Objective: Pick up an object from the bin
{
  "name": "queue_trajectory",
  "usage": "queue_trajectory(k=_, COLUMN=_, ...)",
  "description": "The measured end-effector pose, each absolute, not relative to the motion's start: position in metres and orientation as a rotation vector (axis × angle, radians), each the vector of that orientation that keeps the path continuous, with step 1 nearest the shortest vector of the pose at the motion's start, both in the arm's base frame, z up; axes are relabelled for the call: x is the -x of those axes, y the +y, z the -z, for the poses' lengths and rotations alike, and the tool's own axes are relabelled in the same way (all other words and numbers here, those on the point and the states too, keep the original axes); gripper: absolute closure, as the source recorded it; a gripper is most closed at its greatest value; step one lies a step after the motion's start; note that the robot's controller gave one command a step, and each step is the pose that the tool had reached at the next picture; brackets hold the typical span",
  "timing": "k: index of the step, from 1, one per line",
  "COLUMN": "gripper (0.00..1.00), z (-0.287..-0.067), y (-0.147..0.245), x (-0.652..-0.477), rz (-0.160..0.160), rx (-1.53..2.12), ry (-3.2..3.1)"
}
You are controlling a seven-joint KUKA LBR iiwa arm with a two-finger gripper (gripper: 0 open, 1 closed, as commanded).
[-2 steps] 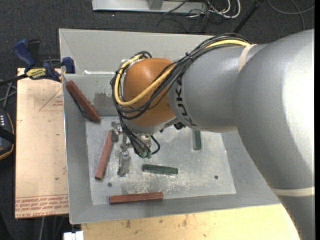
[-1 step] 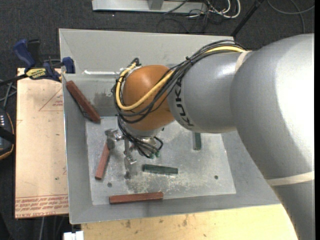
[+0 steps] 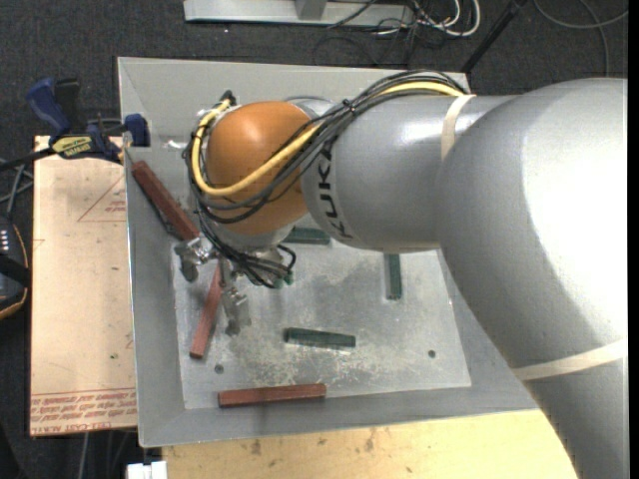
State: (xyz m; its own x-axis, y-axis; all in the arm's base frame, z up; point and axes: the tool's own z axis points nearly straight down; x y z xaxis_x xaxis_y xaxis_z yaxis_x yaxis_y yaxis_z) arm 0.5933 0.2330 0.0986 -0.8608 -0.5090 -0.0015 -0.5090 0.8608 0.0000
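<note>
The gripper (image 3: 212, 285) is low over the left part of the bin (image 3: 152, 367), its fingers apart on either side of the upper end of a red-brown stick (image 3: 203, 335). That stick lies tilted on the floor near the left wall. A dark green bar (image 3: 319, 339) and a second red-brown stick (image 3: 272, 395) lie nearer the front.

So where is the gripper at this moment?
In the camera view the gripper is in the left half of the bin, at the upper end of a slanted red-brown stick, with a dark green bar to its lower right.
</note>
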Motion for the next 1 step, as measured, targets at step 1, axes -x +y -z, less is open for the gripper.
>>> queue_trajectory(k=1, gripper=1.0, z=-0.0708, y=0.2432, x=-0.623, rz=-0.001, rx=1.007, ry=2.973)
